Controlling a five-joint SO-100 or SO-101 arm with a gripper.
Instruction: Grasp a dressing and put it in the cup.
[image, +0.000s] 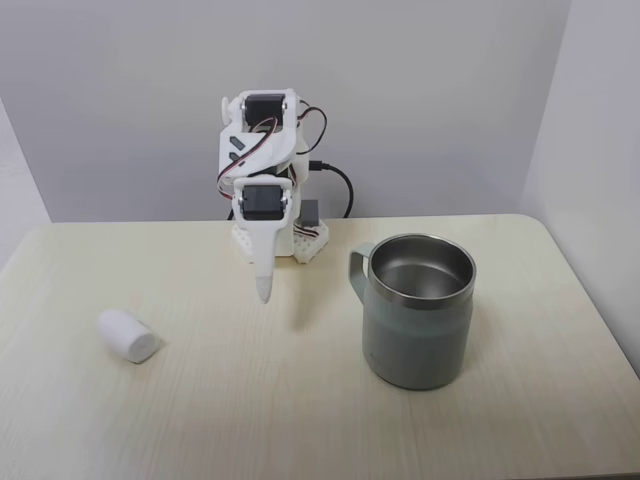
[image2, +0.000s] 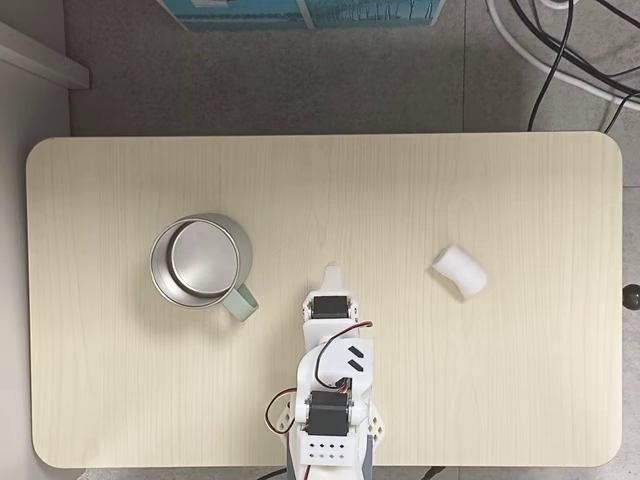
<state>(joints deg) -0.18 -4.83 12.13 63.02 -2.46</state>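
Note:
The dressing (image: 128, 335) (image2: 460, 271) is a small white soft cylinder lying on its side on the wooden table, well apart from the arm. The cup (image: 418, 322) (image2: 196, 263), a grey-green mug with a steel rim and interior, stands upright and empty, with its handle turned toward the arm. My white gripper (image: 263, 292) (image2: 332, 272) hangs folded near the arm's base, tip pointing down above the table, between the cup and the dressing. Its fingers lie together with nothing held.
The arm's base (image: 280, 240) (image2: 330, 435) sits at one long edge of the light wooden table (image: 300, 420) (image2: 330, 180). Black cables (image2: 560, 50) lie on the floor beyond the table. Walls stand close behind and beside it.

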